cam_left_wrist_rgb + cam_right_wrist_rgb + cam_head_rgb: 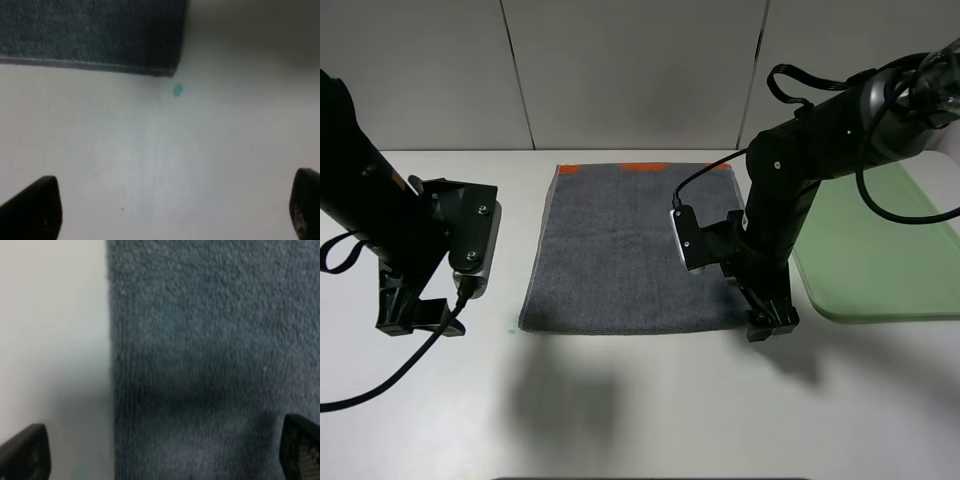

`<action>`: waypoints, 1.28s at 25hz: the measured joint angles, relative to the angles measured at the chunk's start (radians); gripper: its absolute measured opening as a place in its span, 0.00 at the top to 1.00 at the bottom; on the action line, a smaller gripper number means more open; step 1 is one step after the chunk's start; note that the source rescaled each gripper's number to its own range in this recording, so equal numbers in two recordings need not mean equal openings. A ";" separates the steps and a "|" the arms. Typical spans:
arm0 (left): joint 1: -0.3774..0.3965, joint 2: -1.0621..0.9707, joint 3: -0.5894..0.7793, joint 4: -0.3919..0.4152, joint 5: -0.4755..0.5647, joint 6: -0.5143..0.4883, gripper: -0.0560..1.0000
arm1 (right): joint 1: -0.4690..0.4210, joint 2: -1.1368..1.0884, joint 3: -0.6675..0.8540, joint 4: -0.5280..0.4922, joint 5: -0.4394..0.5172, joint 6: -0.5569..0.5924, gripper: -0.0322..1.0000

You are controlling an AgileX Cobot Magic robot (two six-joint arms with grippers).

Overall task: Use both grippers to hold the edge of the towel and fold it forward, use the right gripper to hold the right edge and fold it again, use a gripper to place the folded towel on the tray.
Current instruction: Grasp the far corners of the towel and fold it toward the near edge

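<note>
The dark grey towel (625, 255) lies flat on the white table, its orange band at the far edge. My left gripper (415, 318) is open and empty, low over bare table to the left of the towel's near left corner. That corner shows in the left wrist view (90, 30), ahead of the open fingers (30, 210). My right gripper (770, 322) is open at the towel's near right corner. In the right wrist view one finger (22, 452) is over the table, the other over the towel (210, 340). The light-green tray (880, 250) lies to the right.
A small green mark (178, 90) sits on the table just off the towel's near left corner. The right arm stands between the towel and the tray. A grey panelled wall (620, 70) runs behind the table.
</note>
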 joint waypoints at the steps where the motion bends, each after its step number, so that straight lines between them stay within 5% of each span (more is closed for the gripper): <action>1: 0.000 0.000 0.000 -0.004 -0.002 0.000 0.09 | 0.000 0.005 0.000 0.003 -0.005 -0.001 0.00; 17: 0.000 0.030 0.000 -0.031 -0.012 0.035 0.09 | 0.000 0.055 0.000 0.021 -0.039 -0.010 0.00; 32: -0.035 0.174 -0.001 -0.063 -0.141 0.097 0.11 | 0.000 0.055 0.000 0.039 -0.055 -0.012 0.00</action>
